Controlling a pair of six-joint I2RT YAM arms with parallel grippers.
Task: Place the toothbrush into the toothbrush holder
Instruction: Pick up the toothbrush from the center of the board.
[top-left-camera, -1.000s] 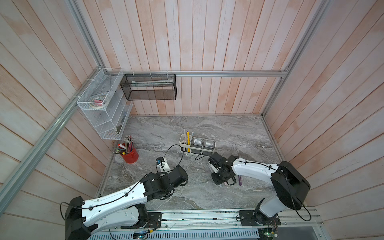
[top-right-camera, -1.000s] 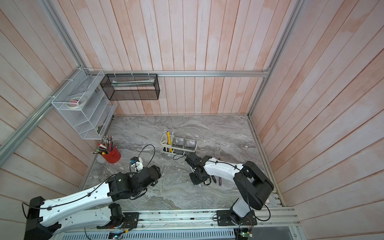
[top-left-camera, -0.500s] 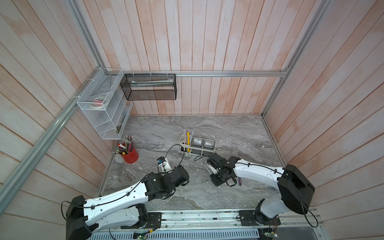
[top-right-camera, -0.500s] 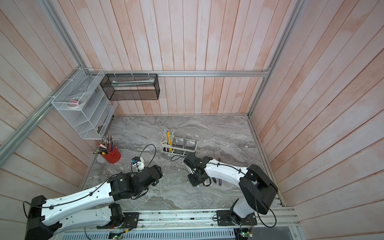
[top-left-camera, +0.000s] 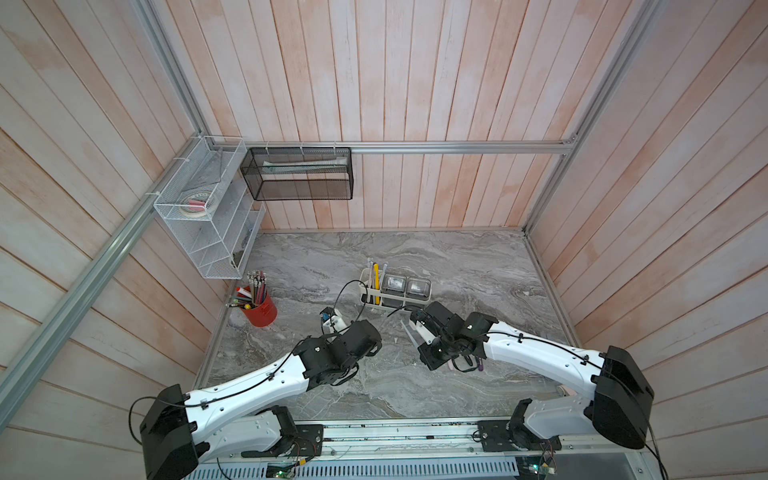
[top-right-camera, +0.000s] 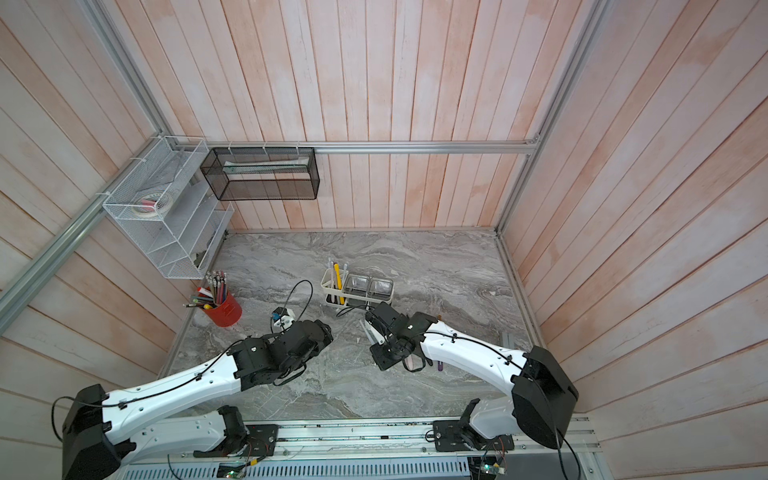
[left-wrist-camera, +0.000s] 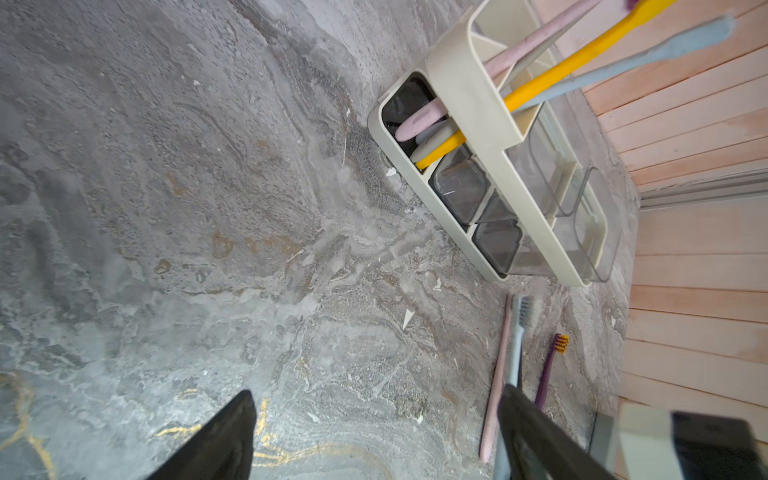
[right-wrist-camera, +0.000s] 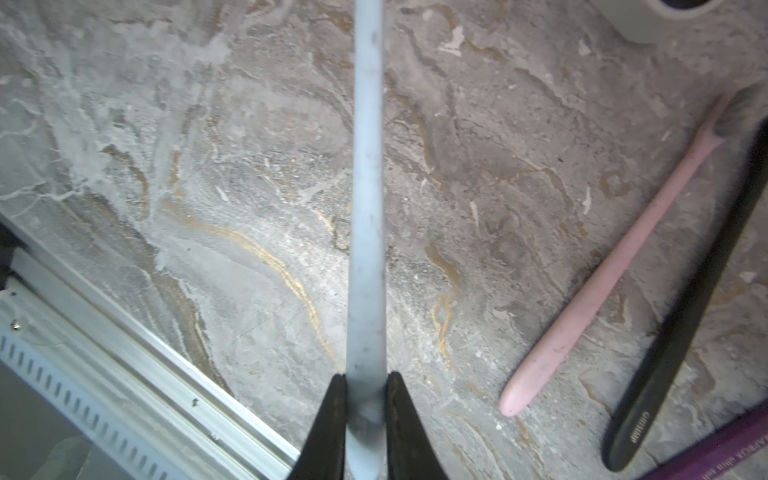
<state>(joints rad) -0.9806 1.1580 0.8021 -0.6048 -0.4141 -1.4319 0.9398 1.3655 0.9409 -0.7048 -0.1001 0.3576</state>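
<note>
The right gripper was pinched shut on the pale blue toothbrush. It held the handle close to its rounded butt, so nearly the whole length stuck out ahead of the fingers, low over the table. The head ran out of the wrist camera's sight, and I could not tell whether that end was clear of the table. The toothbrush holder stood a little beyond, near but not touching.

That hold worried me. With so long a stick held by its tail, I judged that any knock at the far end could swivel it in the pinch or pull it free. The brushes already standing in the holder's slotted end sat handle down, heads up. The gripper, though, had hold of the very end that ought to go in first. Going in head first, or letting go early, could leave the toothbrush leaning or bouncing off the rim. The slots also looked crowded, so it might snag on a neighbour, and a push could shove or tip a holder that looked light.

A pink toothbrush, a black toothbrush and a purple toothbrush lay just beside the right gripper and could be swept along. The left gripper hung nearby, spread wide with nothing between its fingers. Two arms that close might clash.
</note>
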